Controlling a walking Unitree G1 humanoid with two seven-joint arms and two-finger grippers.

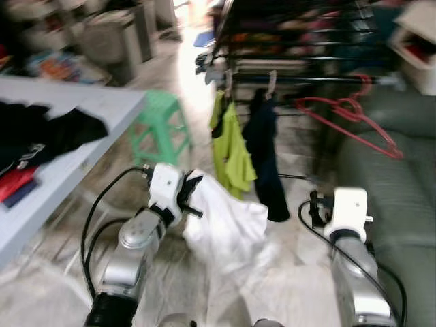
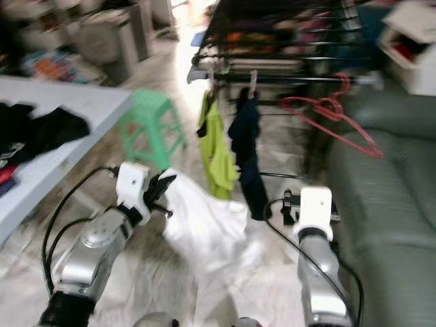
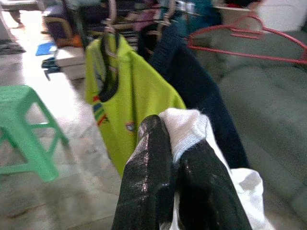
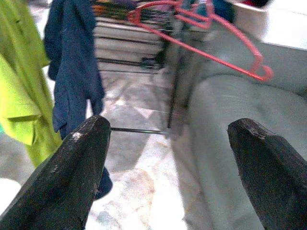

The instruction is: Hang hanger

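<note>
Grey-green sofa (image 1: 398,197) along the right side, pale marbled floor (image 1: 61,272) ahead. Grey table (image 1: 82,146) at the left, strewn with dark clothes (image 1: 51,133) and a bit of red fabric. Black drying rack (image 1: 286,48) straight ahead, blurred, stacked with folded garments, its front rail (image 1: 320,80) running toward the sofa. Green plastic stool (image 1: 163,129) between table and rack.

On the rail, hung side by side: a lime-green shirt (image 1: 231,153), a navy garment (image 1: 266,160) just beside it, then a red hanger (image 1: 354,119), bare, hooked on the rail above the sofa's edge.

White garment (image 1: 228,225) draped low in front of the rack, clamped in the left end effector (image 3: 175,158); black fingers (image 3: 148,163) pressed together on a bunched fold of the cloth, seen close in the left wrist view with the lime shirt right behind. Any hanger within the white cloth not to be made out.

Right end effector (image 4: 168,158) held forward beside the sofa, fingers wide apart with nothing between them, pointed toward the navy garment and the red hanger.
</note>
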